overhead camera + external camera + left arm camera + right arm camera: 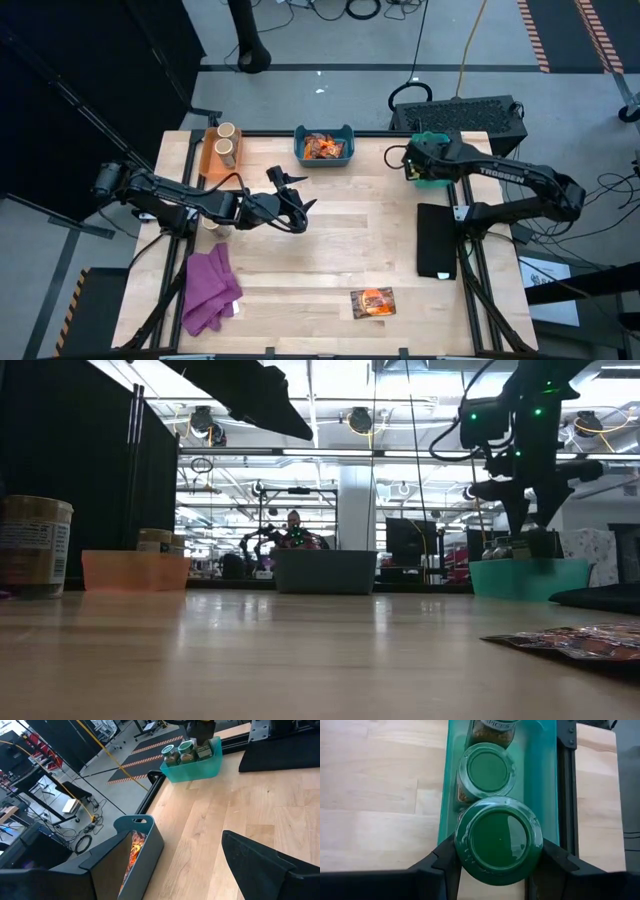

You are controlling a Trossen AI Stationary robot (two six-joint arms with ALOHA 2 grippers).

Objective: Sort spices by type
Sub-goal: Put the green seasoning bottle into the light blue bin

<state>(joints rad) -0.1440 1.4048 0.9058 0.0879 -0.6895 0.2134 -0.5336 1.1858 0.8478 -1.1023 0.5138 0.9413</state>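
Jar drop pending: right gripper [497, 870], fingers clamped on green-lidded jar [498, 839], hangs directly above teal bin [545, 780], jar axis vertical, free slot just beside two jars already in. Left gripper [290, 205] fingers spread, mid-table; last packet [373, 302] near front edge.

We see a light wooden counter [330, 240] standing on a grey concrete floor [330, 40], where black cables [365, 8] lie coiled at the far side and striped hazard tape [533, 35] runs at the far right. A black curtain [70, 70] closes off the left. Beyond the counter, a large workshop stretches away under bright ceiling lights [330, 452], with a white pillar [355, 510].
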